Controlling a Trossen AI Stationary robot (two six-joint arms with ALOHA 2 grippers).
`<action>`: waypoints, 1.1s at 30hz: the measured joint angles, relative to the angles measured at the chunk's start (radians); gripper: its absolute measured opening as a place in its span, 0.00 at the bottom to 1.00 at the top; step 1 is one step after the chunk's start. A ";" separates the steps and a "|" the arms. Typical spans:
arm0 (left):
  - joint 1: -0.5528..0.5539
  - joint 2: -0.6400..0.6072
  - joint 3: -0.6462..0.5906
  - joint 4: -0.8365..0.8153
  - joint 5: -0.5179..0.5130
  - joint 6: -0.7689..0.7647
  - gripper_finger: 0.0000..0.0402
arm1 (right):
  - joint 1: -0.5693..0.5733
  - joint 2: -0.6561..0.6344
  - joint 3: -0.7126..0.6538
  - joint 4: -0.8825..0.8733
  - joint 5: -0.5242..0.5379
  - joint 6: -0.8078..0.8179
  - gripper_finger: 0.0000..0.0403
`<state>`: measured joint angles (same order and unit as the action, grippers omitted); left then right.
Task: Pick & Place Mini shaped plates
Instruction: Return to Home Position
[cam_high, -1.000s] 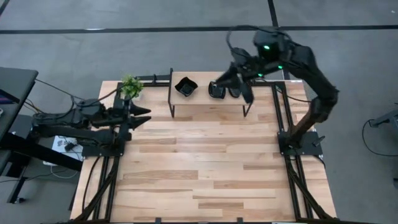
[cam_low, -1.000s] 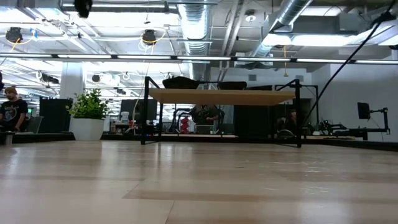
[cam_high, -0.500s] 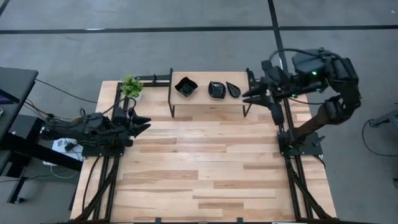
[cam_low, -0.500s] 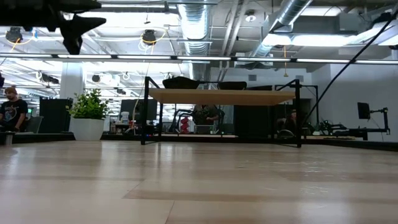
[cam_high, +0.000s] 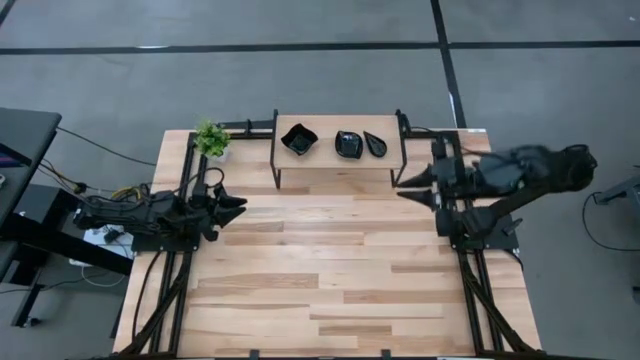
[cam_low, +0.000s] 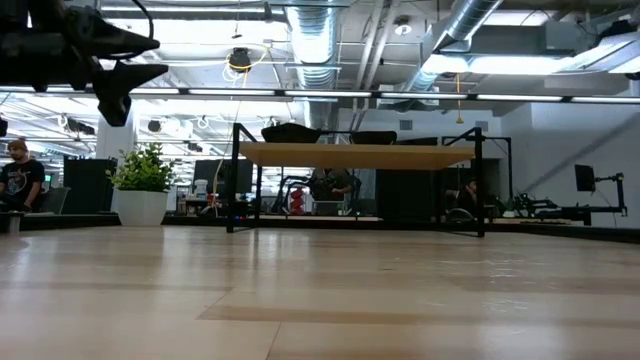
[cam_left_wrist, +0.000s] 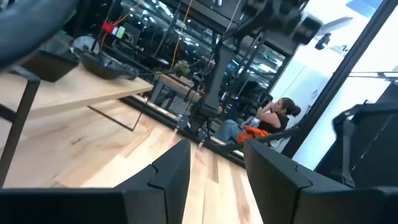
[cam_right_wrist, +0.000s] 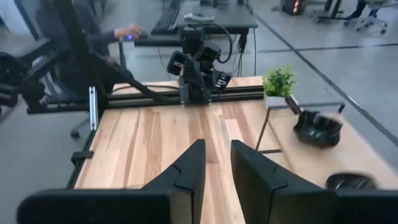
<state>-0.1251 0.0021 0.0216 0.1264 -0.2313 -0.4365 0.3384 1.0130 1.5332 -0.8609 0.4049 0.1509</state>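
Observation:
Three black mini shaped plates stand in a row on a low wooden shelf at the table's far side: a squarish wavy one, a roundish one and a teardrop one. My right gripper hovers off the shelf's right end, at the table's right edge, open with nothing between its fingers. My left gripper hangs above the table's left edge, pointing toward the right, open and empty. The low view shows it high at the left.
A small green potted plant stands at the far left corner, beside the shelf. Black frame rails run along both side edges. The wooden tabletop lies bare in front of the shelf. People sit in the room beyond.
My right gripper has drawn back from over the plates on the shelf toward the table's right edge and the near side, sinking a little. My left gripper has sunk toward the table at the left edge and rolled somewhat. The plates have stayed in place.

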 joint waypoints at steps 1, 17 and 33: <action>0.000 0.000 -0.002 0.001 0.000 -0.005 0.38 | 0.002 -0.066 -0.119 0.078 0.006 0.014 0.18; 0.000 0.000 -0.003 0.032 0.000 -0.007 0.38 | 0.047 -0.784 -1.084 0.493 -0.011 0.139 0.18; 0.000 0.083 -0.002 0.032 0.003 -0.010 0.38 | 0.046 -1.010 -1.349 0.505 0.034 0.222 0.18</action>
<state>-0.1246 0.0848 0.0193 0.1585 -0.2287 -0.4466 0.3847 0.0027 0.1841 -0.3561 0.4389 0.3729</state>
